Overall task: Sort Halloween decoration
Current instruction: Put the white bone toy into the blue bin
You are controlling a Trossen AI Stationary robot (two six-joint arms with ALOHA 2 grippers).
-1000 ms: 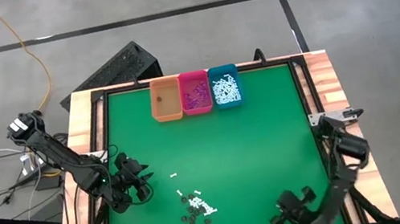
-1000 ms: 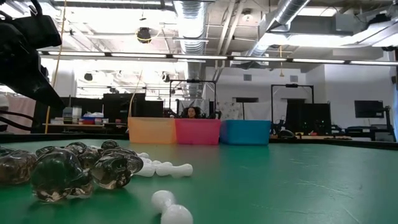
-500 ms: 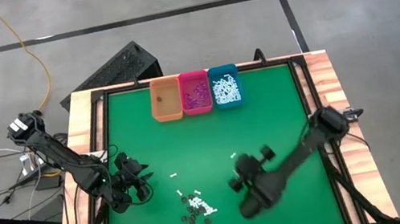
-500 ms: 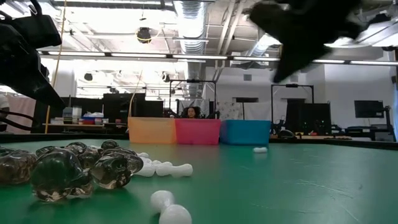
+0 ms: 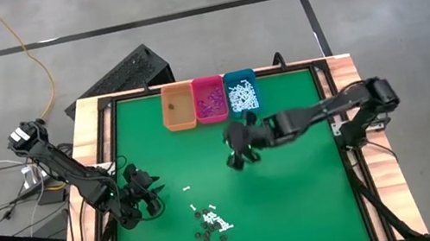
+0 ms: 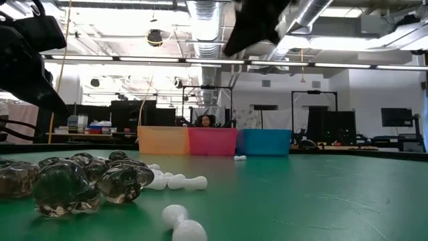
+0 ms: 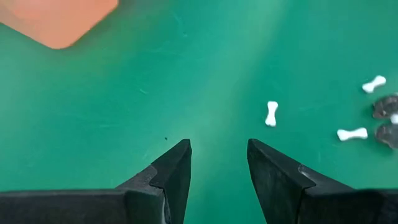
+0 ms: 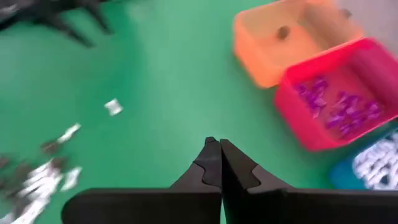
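Your right gripper [image 5: 236, 154] hangs pinched together, holding nothing, near the bins

Its wrist view shows purple bits [image 8: 339, 104] in the pink bin [image 8: 292, 118]; your left gripper [image 7: 217, 163], fingers apart, waits above the surface [image 5: 297, 194], white sticks [image 7: 271, 114] just ahead; no writing is readable

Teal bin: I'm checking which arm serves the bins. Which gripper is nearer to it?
Right. The right gripper, shut, hangs just in front of the teal bin. The left gripper, open, sits far off near the table's left edge.
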